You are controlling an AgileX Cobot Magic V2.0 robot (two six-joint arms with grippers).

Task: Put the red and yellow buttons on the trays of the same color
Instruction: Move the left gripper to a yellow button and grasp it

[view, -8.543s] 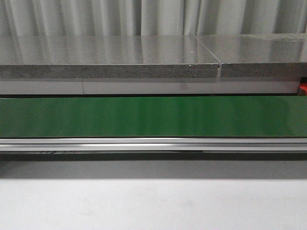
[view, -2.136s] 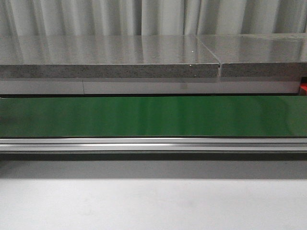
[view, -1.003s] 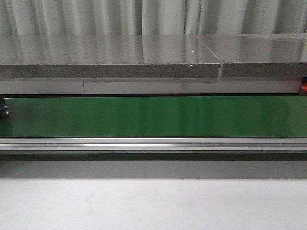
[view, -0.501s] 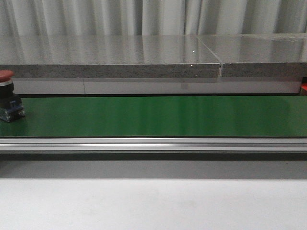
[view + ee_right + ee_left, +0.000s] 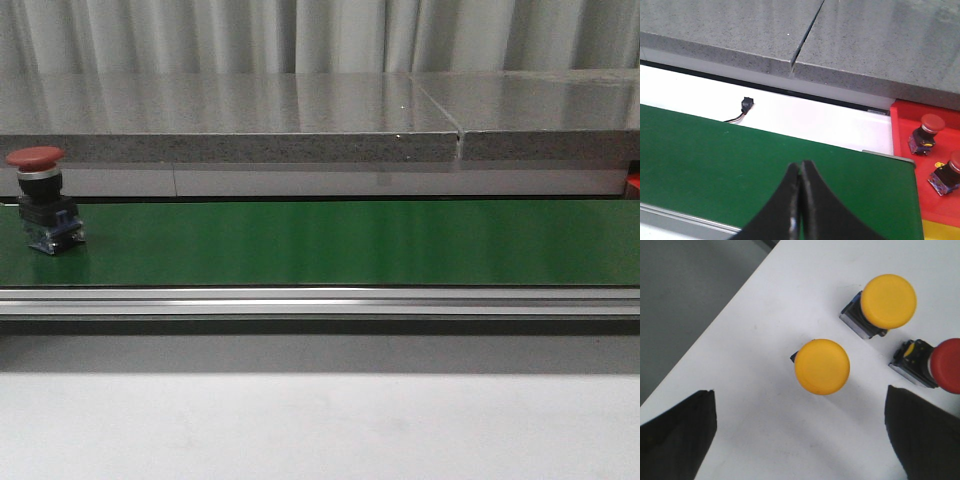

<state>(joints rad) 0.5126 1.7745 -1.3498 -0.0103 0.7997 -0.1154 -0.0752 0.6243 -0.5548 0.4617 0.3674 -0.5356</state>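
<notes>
A red button [image 5: 42, 200] — a mushroom-head push switch on a dark block — stands upright at the far left of the green conveyor belt [image 5: 330, 242] in the front view. Your step, as I read it, is to catch it and carry it to the red tray [image 5: 907, 150], which shows at the right edge of the right wrist view with two red buttons [image 5: 926, 131] already in it.

The right claw [image 5: 800, 200] hangs over the belt near its tray end, fingers pressed together, holding nothing. Spread them before the button gets close. Close on the dark body under the cap, not on the rounded cap, which would likely slip. Come straight down so the block is not tipped, and if the belt is running, time the drop a touch ahead of the button.

The left claw [image 5: 800, 435] is spread wide over a white surface [image 5: 770, 315], above one yellow button [image 5: 821, 366], with another yellow one [image 5: 888, 301] and a red one [image 5: 946, 365] just beside it. Whether it should sort those first I cannot tell.

Half a second back only the button's right half showed at the left edge of the front view; a second before that, barely a sliver of it — earlier still the belt was bare. It has since moved rightward and is now fully in view.
</notes>
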